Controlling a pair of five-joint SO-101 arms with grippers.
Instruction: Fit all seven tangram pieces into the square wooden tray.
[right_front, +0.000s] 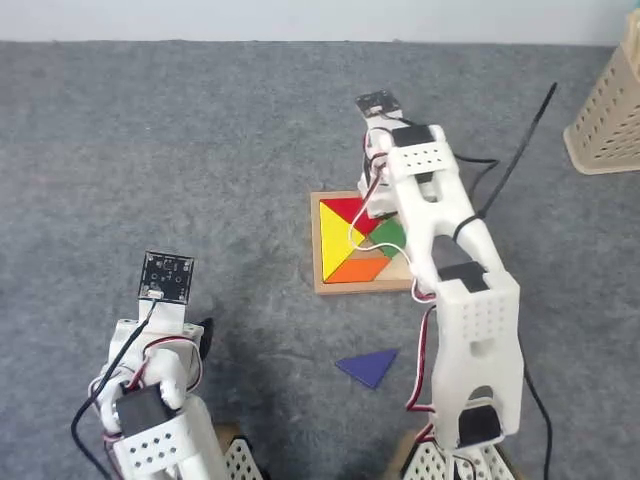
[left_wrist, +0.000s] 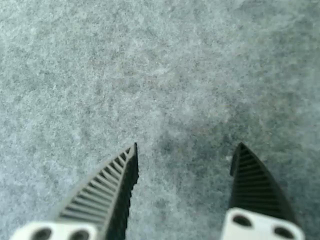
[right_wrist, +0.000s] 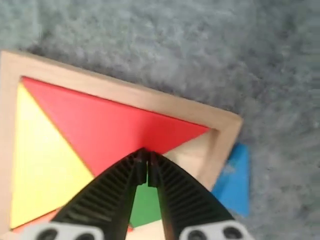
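Tray (right_front: 360, 288) flat on grey carpet (right_front: 150, 150), about mid-table, partly under right arm (right_front: 440, 218). Inside it: yellow triangle (right_front: 335, 245) against the rim on the left arm's side, red triangle (right_front: 345, 210) along the far rim, orange piece (right_front: 358, 268) along the near rim, green piece (right_front: 388, 237) toward the middle, half covered by the arm. Red and yellow edge to edge, meeting at a tray corner. Bare wood in the tray corner past the red tip.

Right pincer (right_wrist: 145, 154) closed, fingers pressed together with nothing between, tips above the seam where red meets green; cannot tell whether touching the pieces. Blue piece (right_wrist: 235, 180) outside the tray, on carpet, just beside the outer rim at that same bare corner.

Purple triangle (right_front: 370, 366) alone on carpet, well apart from the tray, nearer the arm bases, closer to the right arm's base.

Left arm (right_front: 160, 400) at the near left, well apart from tray and pieces. Left pincer (left_wrist: 187, 150) open, jaws wide apart, nothing between, over plain carpet.

Beige slotted basket (right_front: 610, 100) at the far right edge.
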